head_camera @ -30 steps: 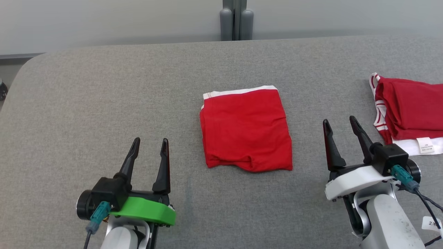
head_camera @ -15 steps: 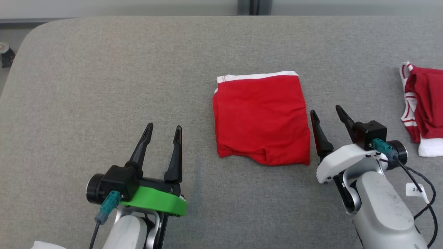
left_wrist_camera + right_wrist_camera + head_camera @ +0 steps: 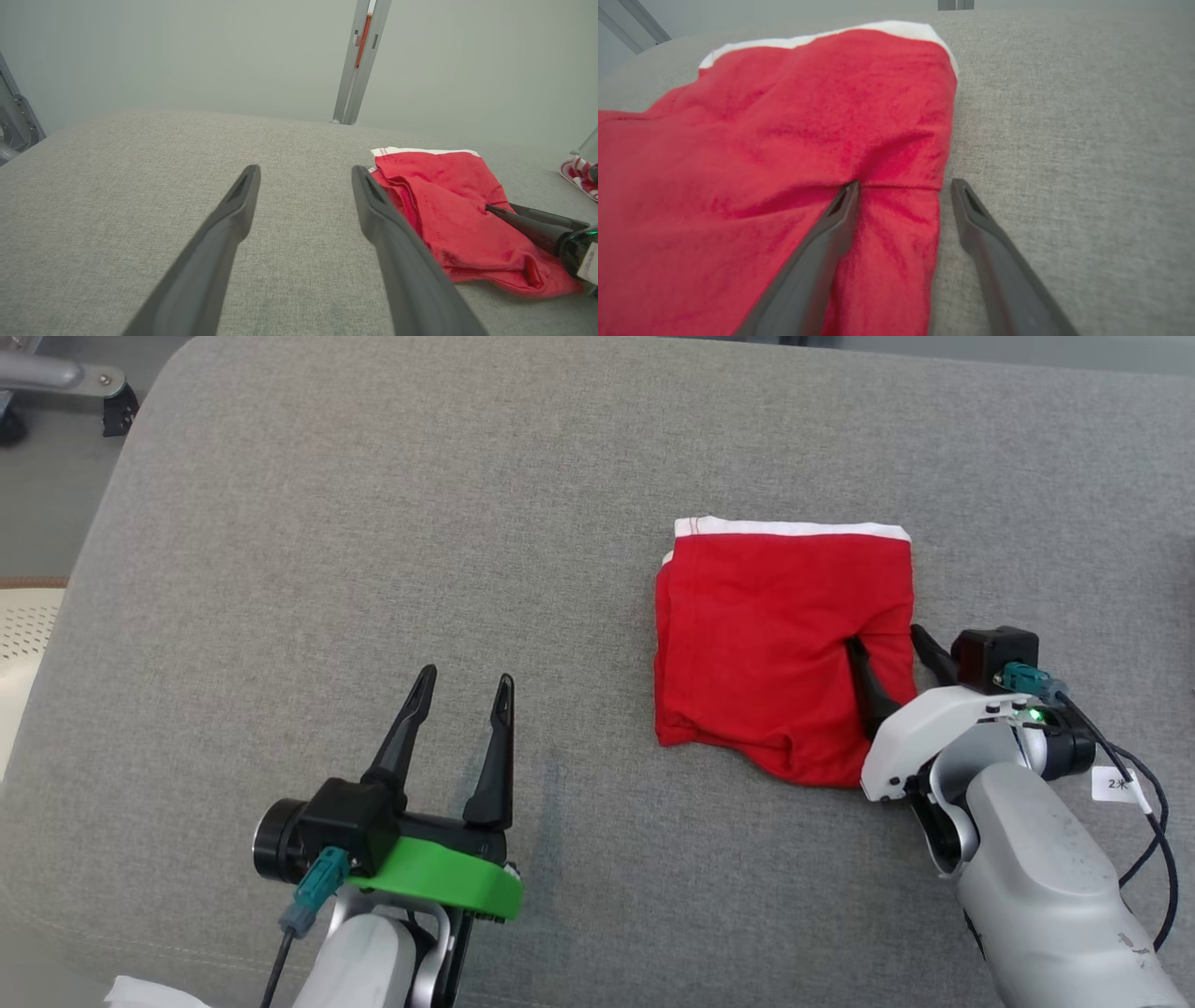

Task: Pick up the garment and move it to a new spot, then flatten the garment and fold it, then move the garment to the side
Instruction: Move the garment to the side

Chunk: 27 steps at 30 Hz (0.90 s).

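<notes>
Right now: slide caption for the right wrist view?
Open right hand straddles an edge of the red garment on the grey surface: one finger on cloth, one beside it.

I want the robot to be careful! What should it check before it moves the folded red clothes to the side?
1. Red garment lies folded, white band at the far edge: ok.
2. Right tool open: ok.
3. Right tool straddles the garment's right edge, one finger on the cloth, the other over the grey surface: ok.
4. Left tool open and apart from the garment: ok.
5. Closing would catch all the folded layers: cannot tell.
</notes>
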Tool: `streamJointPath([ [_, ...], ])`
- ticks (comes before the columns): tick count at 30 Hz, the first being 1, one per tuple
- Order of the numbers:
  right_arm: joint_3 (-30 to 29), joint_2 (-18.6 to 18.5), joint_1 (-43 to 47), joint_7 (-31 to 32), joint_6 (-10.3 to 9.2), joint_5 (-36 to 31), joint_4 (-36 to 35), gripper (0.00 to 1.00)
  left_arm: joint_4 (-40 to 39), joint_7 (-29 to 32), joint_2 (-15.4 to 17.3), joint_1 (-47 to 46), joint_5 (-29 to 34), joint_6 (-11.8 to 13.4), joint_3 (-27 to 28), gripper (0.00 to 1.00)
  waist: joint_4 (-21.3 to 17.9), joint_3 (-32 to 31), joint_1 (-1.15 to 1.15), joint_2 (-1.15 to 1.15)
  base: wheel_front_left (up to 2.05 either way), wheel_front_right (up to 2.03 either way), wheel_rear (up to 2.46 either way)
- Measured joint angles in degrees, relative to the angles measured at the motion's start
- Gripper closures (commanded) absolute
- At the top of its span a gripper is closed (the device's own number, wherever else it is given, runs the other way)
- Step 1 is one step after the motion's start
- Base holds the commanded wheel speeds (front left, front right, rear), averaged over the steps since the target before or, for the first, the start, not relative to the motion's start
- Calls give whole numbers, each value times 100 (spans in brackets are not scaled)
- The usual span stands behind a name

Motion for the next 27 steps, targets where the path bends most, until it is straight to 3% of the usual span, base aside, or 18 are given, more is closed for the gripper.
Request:
streamJointPath([
  [1,38,-10,-35,31,0,0,71,56,1,0,0,2,15,0,-5,0,8,-14,0,0,0,0,0],
  [2,75,-26,-60,30,0,-4,120,100,1,0,0,3,36,1,-10,0,9,-27,0,0,0,0,0],
  [7,298,-90,-176,-212,7,-243,343,100,-9,0,0,24,100,3,-8,0,-85,-98,0,0,0,0,0],
  [15,783,-394,-290,-644,5,-1226,231,100,-52,0,0,51,285,-101,14,0,-504,-257,0,0,0,0,0],
  [18,1141,-653,-343,-684,5,-1493,-4,100,-88,0,-1,49,356,-138,24,0,-796,-300,0,0,0,0,0],
  [27,2002,-2171,-861,-502,7,-1388,-761,100,-192,0,-4,-248,541,-223,-75,0,-1623,-147,0,0,0,0,0],
])
